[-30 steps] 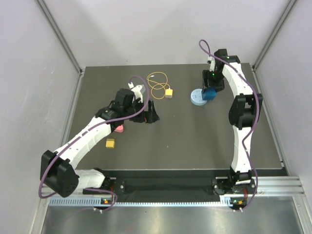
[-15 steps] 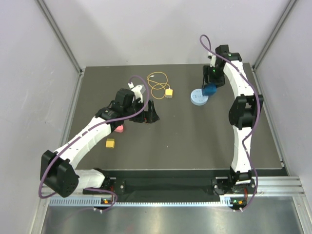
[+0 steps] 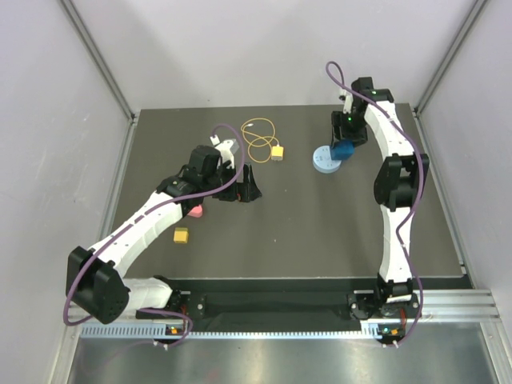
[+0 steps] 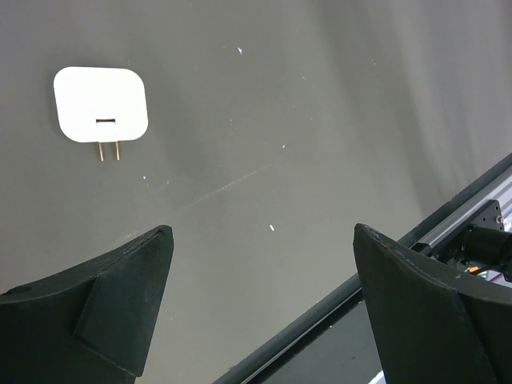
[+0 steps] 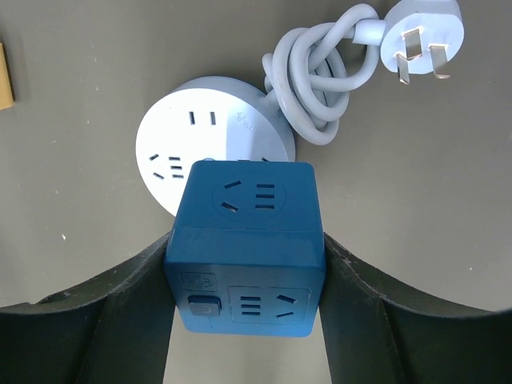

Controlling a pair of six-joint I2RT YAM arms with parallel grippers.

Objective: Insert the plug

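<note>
The plug (image 3: 278, 151), a small yellow connector, lies on the dark table at the end of its looped yellow wire (image 3: 258, 134); its edge shows at the left of the right wrist view (image 5: 4, 76). My right gripper (image 3: 344, 152) (image 5: 244, 248) is shut on a blue cube socket adapter (image 5: 244, 240) and holds it over the right edge of a white round socket base (image 3: 324, 160) (image 5: 180, 136). I cannot tell if cube and base touch. My left gripper (image 3: 250, 190) (image 4: 264, 264) is open and empty, just left and in front of the plug.
A white flat charger with two brass pins (image 4: 100, 106) lies on the table ahead of my left gripper. The base's coiled white cord and three-pin plug (image 5: 420, 40) lie beyond it. A pink piece (image 3: 194, 212) and a loose yellow block (image 3: 182, 234) lie by my left arm.
My right gripper with the blue cube shifted slightly back and then a little forward again over the round base. The left arm has not moved.
</note>
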